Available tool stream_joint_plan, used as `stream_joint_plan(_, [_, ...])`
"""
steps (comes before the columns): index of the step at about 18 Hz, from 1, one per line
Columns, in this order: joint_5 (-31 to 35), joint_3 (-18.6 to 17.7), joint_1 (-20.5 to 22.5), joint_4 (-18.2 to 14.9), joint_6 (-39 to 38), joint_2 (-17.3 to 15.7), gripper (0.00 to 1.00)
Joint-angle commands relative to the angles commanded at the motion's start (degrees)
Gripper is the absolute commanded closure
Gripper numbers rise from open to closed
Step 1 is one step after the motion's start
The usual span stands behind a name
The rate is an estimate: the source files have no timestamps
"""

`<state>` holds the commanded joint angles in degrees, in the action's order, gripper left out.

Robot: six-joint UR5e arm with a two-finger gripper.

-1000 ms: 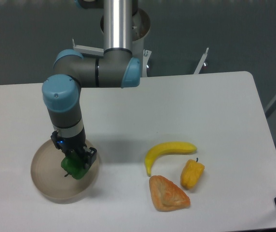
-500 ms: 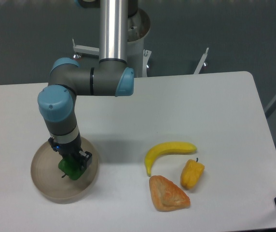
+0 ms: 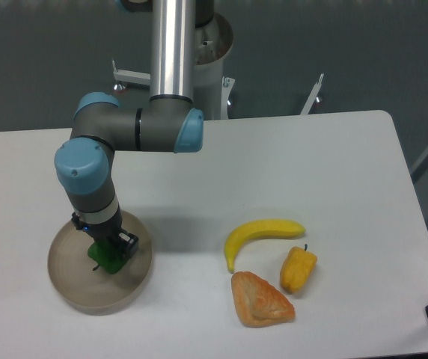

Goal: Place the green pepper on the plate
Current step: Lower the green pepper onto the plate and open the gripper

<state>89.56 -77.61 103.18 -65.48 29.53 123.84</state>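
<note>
The green pepper [image 3: 106,258] is a small glossy green lump above the middle of the plate [image 3: 70,288], a round beige-grey dish at the table's front left. My gripper [image 3: 107,253] points down over the plate and is shut on the green pepper, which is held well above the plate's surface. The fingers and the wrist hide most of the pepper's top.
A yellow banana [image 3: 261,233], a small orange-yellow pepper [image 3: 298,270] and a brown pastry [image 3: 260,300] lie together at the front right. The arm's column [image 3: 173,45] stands at the back behind the table.
The gripper with the green pepper has moved left and slightly down, from the plate's right part towards its middle. The other items have not moved.
</note>
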Motion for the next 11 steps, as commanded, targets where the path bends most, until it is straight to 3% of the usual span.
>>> stream_joint_plan(11, [-0.4, 0.1, -0.4, 0.5, -0.7, 1.0, 0.62])
